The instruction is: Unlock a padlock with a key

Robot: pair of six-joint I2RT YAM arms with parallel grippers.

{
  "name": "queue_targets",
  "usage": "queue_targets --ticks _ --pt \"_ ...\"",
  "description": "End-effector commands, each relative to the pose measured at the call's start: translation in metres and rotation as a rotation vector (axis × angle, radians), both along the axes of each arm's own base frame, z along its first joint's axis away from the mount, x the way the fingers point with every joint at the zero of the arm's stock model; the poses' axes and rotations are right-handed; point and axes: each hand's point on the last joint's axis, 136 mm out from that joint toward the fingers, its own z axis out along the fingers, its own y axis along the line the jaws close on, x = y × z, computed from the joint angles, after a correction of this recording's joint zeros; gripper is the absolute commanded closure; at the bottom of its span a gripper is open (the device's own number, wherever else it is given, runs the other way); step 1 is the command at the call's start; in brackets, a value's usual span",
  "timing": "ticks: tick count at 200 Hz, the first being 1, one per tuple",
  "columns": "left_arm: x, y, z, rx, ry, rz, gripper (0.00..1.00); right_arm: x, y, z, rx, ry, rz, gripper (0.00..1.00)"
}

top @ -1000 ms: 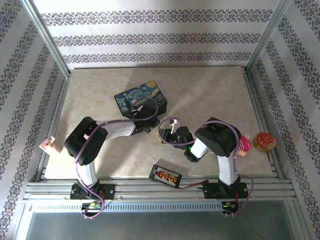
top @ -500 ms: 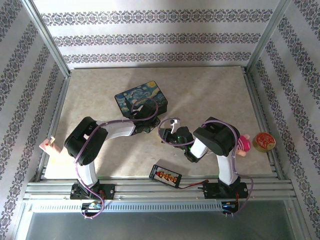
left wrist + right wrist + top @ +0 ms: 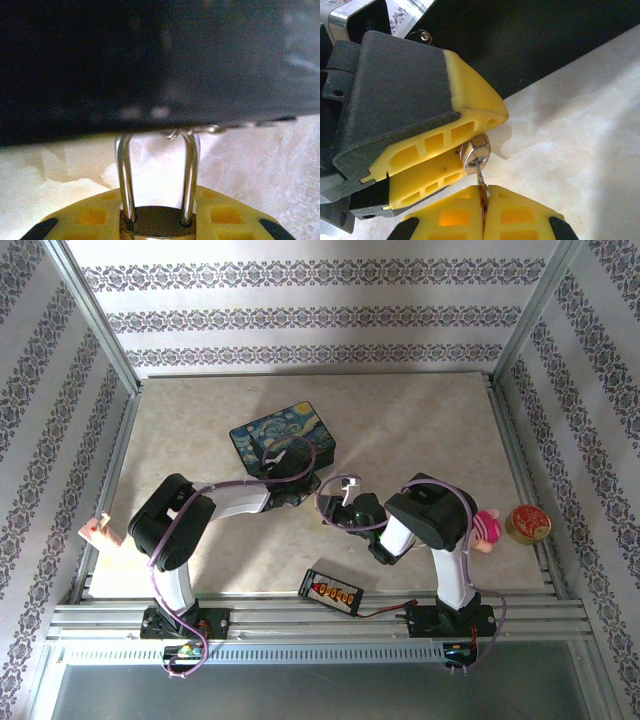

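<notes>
Brass between yellow fingers: your left gripper is clamped on the padlock. The shackle points at the dark box and both its legs are seated in the body. Your right gripper is clenched on the key, and the key's blade is at the keyhole end of the padlock. Lock and key sit just above the pale surface. From above, your arms meet just in front of the box.
</notes>
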Motion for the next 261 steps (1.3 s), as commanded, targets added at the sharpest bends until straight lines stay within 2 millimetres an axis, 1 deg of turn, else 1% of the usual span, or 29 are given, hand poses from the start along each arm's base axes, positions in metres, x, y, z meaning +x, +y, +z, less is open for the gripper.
queue_targets --ticks 1,79,146,179,219,261 --pt "-0.024 -0.02 -0.012 -0.136 0.13 -0.045 0.98 0.008 0.006 -0.009 0.017 0.032 -0.004 1.0" --pt "-0.023 -0.021 -0.008 -0.146 0.122 -0.043 0.98 0.008 -0.005 -0.025 0.011 0.1 -0.046 1.0" --pt "-0.024 -0.026 0.004 -0.197 0.117 -0.053 0.98 0.006 -0.012 -0.037 -0.012 0.131 -0.056 1.0" --pt "-0.025 -0.024 0.011 -0.205 0.113 -0.054 0.99 0.006 -0.014 -0.038 -0.023 0.126 -0.054 1.0" --pt "-0.025 -0.02 0.017 -0.221 0.106 -0.045 0.99 0.005 -0.012 -0.037 -0.028 0.116 -0.036 1.0" --pt "-0.024 -0.023 0.021 -0.229 0.1 -0.057 0.99 0.008 -0.014 -0.038 -0.022 0.123 -0.045 1.0"
